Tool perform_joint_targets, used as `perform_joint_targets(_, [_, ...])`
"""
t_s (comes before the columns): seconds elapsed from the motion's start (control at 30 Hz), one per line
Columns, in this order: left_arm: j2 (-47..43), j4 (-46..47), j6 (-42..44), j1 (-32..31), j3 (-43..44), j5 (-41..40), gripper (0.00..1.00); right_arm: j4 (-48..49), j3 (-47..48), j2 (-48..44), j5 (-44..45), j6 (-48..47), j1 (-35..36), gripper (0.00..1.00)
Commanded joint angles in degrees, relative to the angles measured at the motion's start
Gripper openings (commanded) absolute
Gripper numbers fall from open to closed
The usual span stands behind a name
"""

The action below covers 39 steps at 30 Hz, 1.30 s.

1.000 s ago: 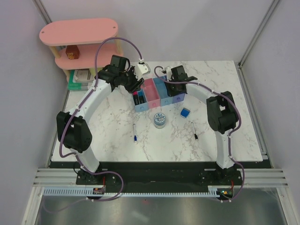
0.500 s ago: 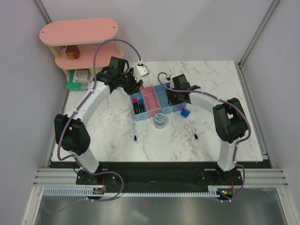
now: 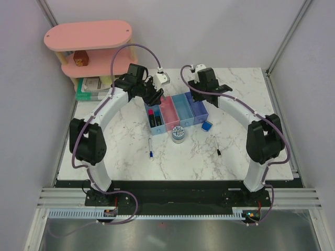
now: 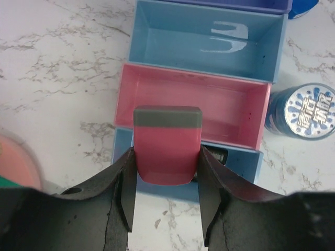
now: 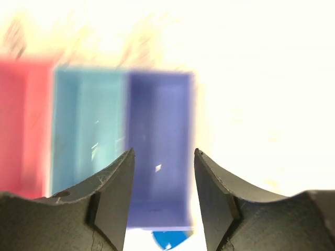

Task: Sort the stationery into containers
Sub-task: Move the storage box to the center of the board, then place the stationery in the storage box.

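Left fingers (image 4: 121,198) pinched a pink rectangular eraser with a grey top band (image 4: 167,146), one finger on each side. Its lower end was visible between them. In the left wrist view the eraser sat in front of the row of four narrow plastic bins, overlapping the first light blue bin (image 4: 241,162) and the edge of the pink bin (image 4: 193,99). How high it hung could not be told.

The eraser covered most of the first bin, where only the end of a black marker (image 4: 214,155) showed. The second light blue bin (image 4: 204,36) was in full view. The darker blue bin (image 4: 225,4) was cut off at the top edge. A round blue-white tin (image 4: 306,112) stood on the marble surface (image 4: 63,63) just beside the pink bin. From above, the arm hid the eraser.

The right wrist view was blurred and washed out. Right fingers (image 5: 112,193) were spread, nothing between them, over the darker blue bin.

A blue block (image 3: 207,126) lay near that bin. A white pen with blue cap (image 3: 150,148) and a thin black pen (image 3: 216,146) lay well apart.
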Motion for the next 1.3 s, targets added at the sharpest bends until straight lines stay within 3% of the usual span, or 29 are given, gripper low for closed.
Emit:
perform_joint_targets(0.0, [6.57, 4.14, -5.39, -0.29, 6.44, 6.63, 0.03, -0.2, 4.26, -2.53, 9.57, -0.38, -7.19, 0.57])
perform_joint_targets(0.2, [16.15, 6.17, -7.32, -2.84, 15.49, 7.25, 0.03, -1.7, 1.38, -3.49, 6.51, -1.43, -13.62, 0.57])
perform_joint_targets(0.37, [21.36, 6.17, -8.47, -5.39, 21.56, 7.52, 0.02, -4.59, -4.51, -5.16, -0.95, -8.88, -14.78, 0.57])
perform_joint_targets(0.63, [24.17, 6.52, -7.59, -9.7, 19.28, 5.24, 0.02, -8.73, -12.6, -7.62, -13.0, -18.82, -14.78, 0.61])
perform_joint_targets(0.93, [27.6, 8.11, -6.81, -10.05, 19.81, -3.19, 0.02, -9.35, -15.16, -10.26, -16.44, -19.54, -14.95, 0.63])
perform_joint_targets(1.27, [27.07, 8.55, -5.93, -10.05, 17.44, -6.72, 0.02, -9.87, -15.24, -8.94, -21.27, -18.83, -14.95, 0.64])
